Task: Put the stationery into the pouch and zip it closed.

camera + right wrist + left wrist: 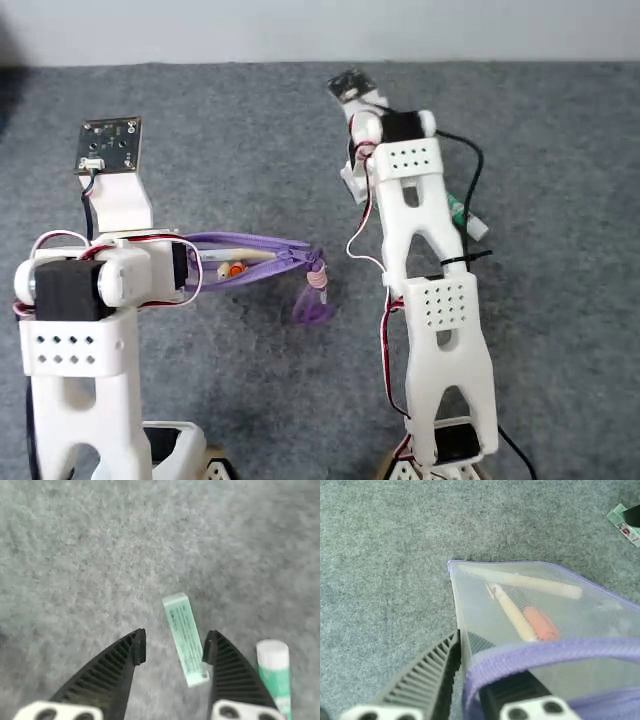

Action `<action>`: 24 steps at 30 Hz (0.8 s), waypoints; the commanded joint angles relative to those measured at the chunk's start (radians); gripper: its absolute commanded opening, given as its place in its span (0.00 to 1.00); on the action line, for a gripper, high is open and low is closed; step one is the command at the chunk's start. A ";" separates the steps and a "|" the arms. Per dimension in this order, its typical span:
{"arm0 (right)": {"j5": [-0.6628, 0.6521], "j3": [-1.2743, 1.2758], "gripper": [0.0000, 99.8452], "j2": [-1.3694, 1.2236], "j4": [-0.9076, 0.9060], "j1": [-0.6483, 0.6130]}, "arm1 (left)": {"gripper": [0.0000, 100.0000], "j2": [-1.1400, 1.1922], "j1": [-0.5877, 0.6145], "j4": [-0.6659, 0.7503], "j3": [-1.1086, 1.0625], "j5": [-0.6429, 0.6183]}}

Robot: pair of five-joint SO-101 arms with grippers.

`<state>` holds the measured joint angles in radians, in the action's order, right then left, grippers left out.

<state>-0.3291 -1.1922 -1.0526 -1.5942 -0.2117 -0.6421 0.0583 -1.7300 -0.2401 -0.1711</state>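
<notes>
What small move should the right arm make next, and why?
Probably lower the right gripper and close on the flat green item: its jaws stand open on either side of it, and it lies on the carpet, not yet in the pouch.

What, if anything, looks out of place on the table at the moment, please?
Two items lie loose on the grey mat outside the pouch: a small green packet below the open right gripper and a glue stick beside it. The left gripper pinches the pouch's edge.
</notes>
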 commanded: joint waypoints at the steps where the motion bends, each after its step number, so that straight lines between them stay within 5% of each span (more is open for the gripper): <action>1: -0.028 -0.005 0.17 -0.027 0.044 0.002 | 0.01 -0.018 0.000 0.000 0.044 -0.005; 7: -0.035 -0.006 0.15 -0.087 0.039 0.027 | 0.01 -0.015 0.000 0.000 0.042 -0.005; 11: -0.044 -0.006 0.00 -0.088 0.035 0.047 | 0.01 -0.014 0.000 0.000 0.042 -0.005; 19: -0.032 -0.201 0.01 -0.056 -0.206 0.054 | 0.01 -0.014 0.000 0.014 0.041 -0.008; 24: -0.017 -0.233 0.01 0.051 -0.206 0.067 | 0.01 -0.014 0.000 0.014 0.041 -0.008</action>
<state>-0.3537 -1.3855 -1.1308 -1.7538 -0.1642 -0.6421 0.0583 -1.7300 -0.2401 -0.1711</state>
